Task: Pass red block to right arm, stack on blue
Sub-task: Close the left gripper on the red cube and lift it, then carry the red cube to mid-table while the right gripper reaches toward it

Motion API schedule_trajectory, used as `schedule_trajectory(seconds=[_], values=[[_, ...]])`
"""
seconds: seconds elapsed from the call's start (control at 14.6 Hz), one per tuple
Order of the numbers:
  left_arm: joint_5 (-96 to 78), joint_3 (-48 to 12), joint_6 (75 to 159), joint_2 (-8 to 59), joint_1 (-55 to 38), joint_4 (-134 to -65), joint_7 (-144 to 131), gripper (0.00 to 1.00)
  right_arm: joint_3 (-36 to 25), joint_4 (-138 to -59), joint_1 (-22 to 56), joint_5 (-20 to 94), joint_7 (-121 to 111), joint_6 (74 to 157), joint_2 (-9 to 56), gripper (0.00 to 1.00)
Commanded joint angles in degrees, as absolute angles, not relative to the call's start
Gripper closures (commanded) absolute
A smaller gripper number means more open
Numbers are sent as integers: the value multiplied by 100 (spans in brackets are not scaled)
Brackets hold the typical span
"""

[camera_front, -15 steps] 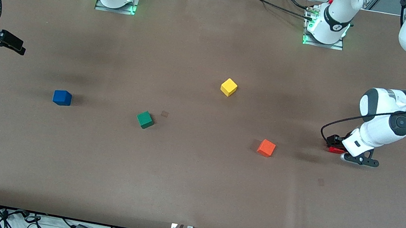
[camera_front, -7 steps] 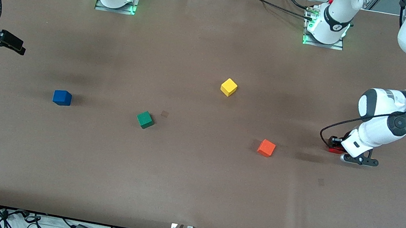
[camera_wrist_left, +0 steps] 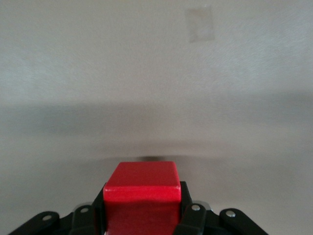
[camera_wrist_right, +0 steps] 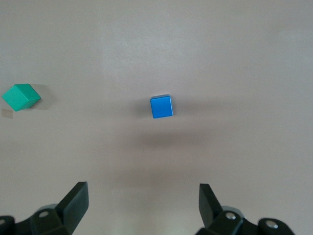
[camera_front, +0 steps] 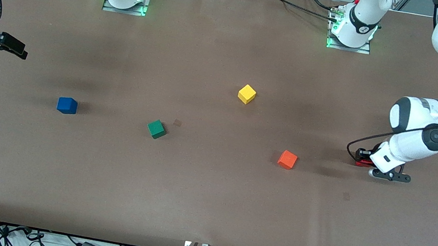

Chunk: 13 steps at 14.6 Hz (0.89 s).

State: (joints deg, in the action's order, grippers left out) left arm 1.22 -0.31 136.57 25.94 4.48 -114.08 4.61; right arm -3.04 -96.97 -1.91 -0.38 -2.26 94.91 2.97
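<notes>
The red block [camera_front: 364, 163] is a small bright red cube held between the black fingers of my left gripper [camera_front: 364, 158], low at the table near the left arm's end. In the left wrist view the block [camera_wrist_left: 142, 188] fills the space between the shut fingers of the left gripper [camera_wrist_left: 143, 206]. I cannot tell whether it touches the table. The blue cube [camera_front: 67, 105] sits on the table toward the right arm's end and shows in the right wrist view [camera_wrist_right: 161, 106]. My right gripper [camera_front: 17, 50] hangs open and empty in the air near that end [camera_wrist_right: 142, 203].
An orange cube [camera_front: 287, 159] lies beside the red block, toward the table's middle. A green cube [camera_front: 156, 129] lies between the orange and blue cubes and also shows in the right wrist view [camera_wrist_right: 20, 96]. A yellow cube [camera_front: 247, 93] is farther from the front camera.
The left arm's wrist and elbow have shifted slightly, and the gripper has closed on the red block at nearly the same spot. The right arm has not moved.
</notes>
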Motion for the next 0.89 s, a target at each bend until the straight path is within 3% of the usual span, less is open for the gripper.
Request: schedule_trajectory(seconds=[0.0, 0.27, 0.55, 0.82], values=[[9, -79, 12195, 2391, 457, -10384, 860, 76, -281, -9756, -211, -114, -176, 9422, 202, 0], [-35, -376, 10839, 2286, 527, -9327, 1667, 77, -281, -9712, -211, -35, -158, 9431, 193, 0], [-727, -641, 10679, 1803, 519, -9325, 2756, 81, -229, -9703, -167, -18, -150, 9457, 237, 0], [-3010, -694, 10670, 1775, 519, -9413, 5126, 81, -229, -9511, -176, 631, -229, 9510, 569, 0]])
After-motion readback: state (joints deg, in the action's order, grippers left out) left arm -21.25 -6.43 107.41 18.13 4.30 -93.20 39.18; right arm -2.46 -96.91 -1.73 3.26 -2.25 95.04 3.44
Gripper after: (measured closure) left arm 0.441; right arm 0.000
